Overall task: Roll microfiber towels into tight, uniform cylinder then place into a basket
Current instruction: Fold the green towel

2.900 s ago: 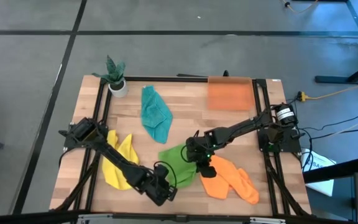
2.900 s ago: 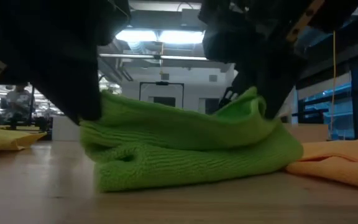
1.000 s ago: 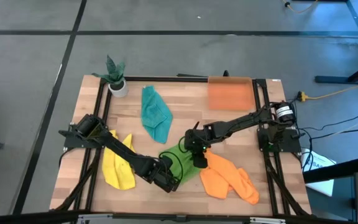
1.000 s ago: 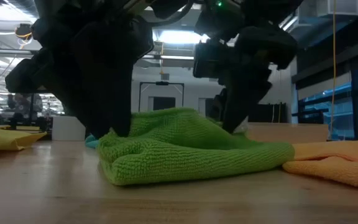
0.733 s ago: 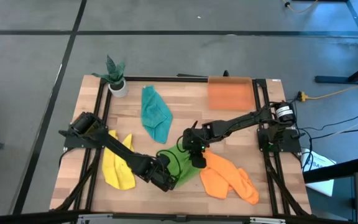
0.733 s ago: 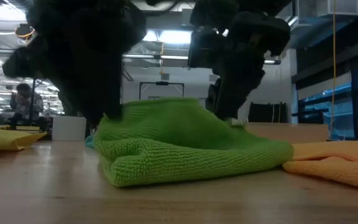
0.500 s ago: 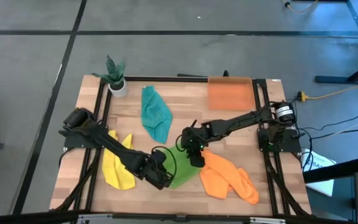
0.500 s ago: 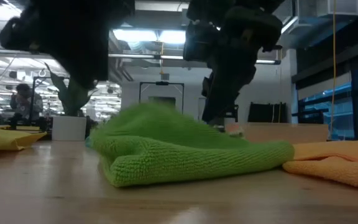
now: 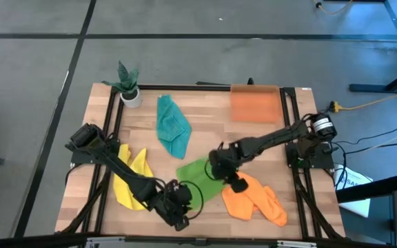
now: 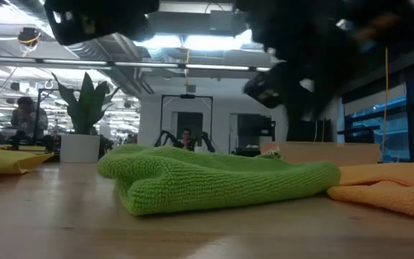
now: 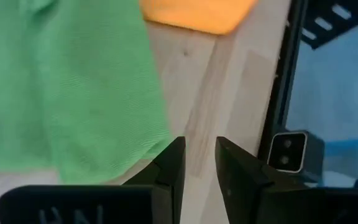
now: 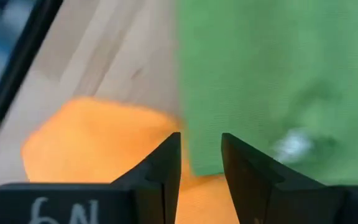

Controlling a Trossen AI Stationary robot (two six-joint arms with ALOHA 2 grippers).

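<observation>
Green towel (image 9: 200, 178) lies mid-front on the table (image 9: 205, 96), loose and flat-ish, folded once, not rolled. Both grippers were on it a moment ago; now both are off and lifted. Left gripper (image 9: 176, 210) has risen just above the towel's front-left edge; right gripper (image 9: 234, 180) has slid to the seam where green meets the orange towel (image 9: 253, 198). Low view shows the towel's raised hump gone; it has slumped into a low mound with a fat folded lip in front. Likely that roll attempt let go, so rolling starts over.

Both claws: fingers narrowly parted, nothing between them; wrist views show bare gaps over wood and cloth.

Textures: green towel (image 10: 214, 183) is thick looped microfiber, floppy, holds no shape. Yellow towel (image 9: 131, 180) crumpled at left front, teal towel (image 9: 172, 125) bunched further back, orange one wrinkled at right front, touching green. Basket (image 9: 254, 104) is a shallow translucent orange tray at the back right, well apart, with no towel in it. Tabletop is smooth slatted wood.
</observation>
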